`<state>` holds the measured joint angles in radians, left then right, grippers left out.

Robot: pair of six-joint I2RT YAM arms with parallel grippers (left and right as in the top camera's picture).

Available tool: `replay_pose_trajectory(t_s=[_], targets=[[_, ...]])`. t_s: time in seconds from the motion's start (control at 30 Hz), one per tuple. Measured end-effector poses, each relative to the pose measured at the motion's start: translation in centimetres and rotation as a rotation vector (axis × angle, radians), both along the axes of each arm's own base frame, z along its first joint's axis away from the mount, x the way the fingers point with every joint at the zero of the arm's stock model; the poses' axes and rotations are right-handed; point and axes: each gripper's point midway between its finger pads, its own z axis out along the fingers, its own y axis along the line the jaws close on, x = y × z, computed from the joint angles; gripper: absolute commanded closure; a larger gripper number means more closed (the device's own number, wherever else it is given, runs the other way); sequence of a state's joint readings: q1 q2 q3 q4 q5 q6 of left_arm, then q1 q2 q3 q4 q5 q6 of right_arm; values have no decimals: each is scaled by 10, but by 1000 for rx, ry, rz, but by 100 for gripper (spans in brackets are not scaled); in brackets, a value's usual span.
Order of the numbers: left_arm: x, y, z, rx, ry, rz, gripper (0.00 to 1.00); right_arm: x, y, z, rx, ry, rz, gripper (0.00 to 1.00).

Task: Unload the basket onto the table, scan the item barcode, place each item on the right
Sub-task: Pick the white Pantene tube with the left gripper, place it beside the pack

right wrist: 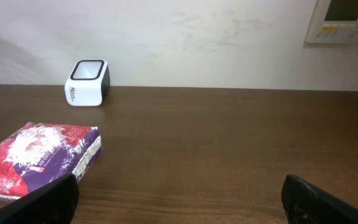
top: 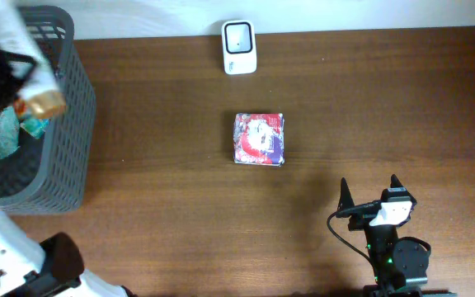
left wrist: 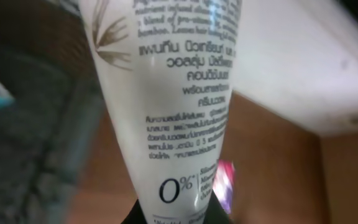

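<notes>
A white tube is held clamped between the fingers of the left gripper, above the grey basket at the 9 o'clock edge of the table. In the left wrist view, several lines of Thai script are seen on the tube, the word "bamboo" above them and a large "0%" below. The finer print is too blurred to be read. An orange-gold cap is seen at the tube's end. The white scanner is placed at 12 o'clock, against the wall. A red and purple packet lies flat at the table's middle, between scanner and right gripper; its printing cannot be made out. The right gripper rests at 5 o'clock, its fingers spread wide with nothing between them.
</notes>
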<state>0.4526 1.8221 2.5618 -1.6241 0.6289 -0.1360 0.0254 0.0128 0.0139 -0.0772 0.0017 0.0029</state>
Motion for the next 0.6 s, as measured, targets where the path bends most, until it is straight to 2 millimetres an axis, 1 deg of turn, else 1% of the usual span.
replay_pose_trajectory(t_s=[0.03,0.07,0.13,0.17,0.2,0.23,0.27,0.3,0.37,0.4,0.43,0.47,0.5,0.53,0.57,0.6], targets=[[4,-23,-9,7,36,-60,100,0,0,0,0,0,0,1],[7,-73,-26,26,93,-192,100,0,0,0,0,0,0,1],[8,-119,-63,116,199,-301,100,0,0,0,0,-1,0,1],[10,-140,-85,161,245,-353,100,0,0,0,0,-2,0,1],[11,-166,-114,198,301,-415,100,0,0,0,0,-1,0,1],[8,-186,-145,231,368,-453,100,0,0,0,0,0,0,1],[10,-196,-168,254,391,-460,100,0,0,0,0,0,0,1],[12,-209,-200,280,411,-467,100,0,0,0,0,-1,0,1],[9,-232,-267,317,451,-497,100,0,0,0,0,0,0,1],[5,-233,-293,336,482,-470,100,0,0,0,0,-1,0,1],[13,-228,-310,331,469,-386,100,0,0,0,0,-1,0,1],[15,-222,-327,311,481,-296,100,0,0,0,0,-1,0,1],[13,-219,-340,297,496,-251,100,0,0,0,0,-1,0,1],[15,-225,-353,263,469,-234,97,0,0,0,0,-2,0,1],[7,-231,-365,248,483,-240,96,0,0,0,-1,-2,0,1],[4,-240,-370,239,470,-253,92,0,0,0,0,-2,0,1]])
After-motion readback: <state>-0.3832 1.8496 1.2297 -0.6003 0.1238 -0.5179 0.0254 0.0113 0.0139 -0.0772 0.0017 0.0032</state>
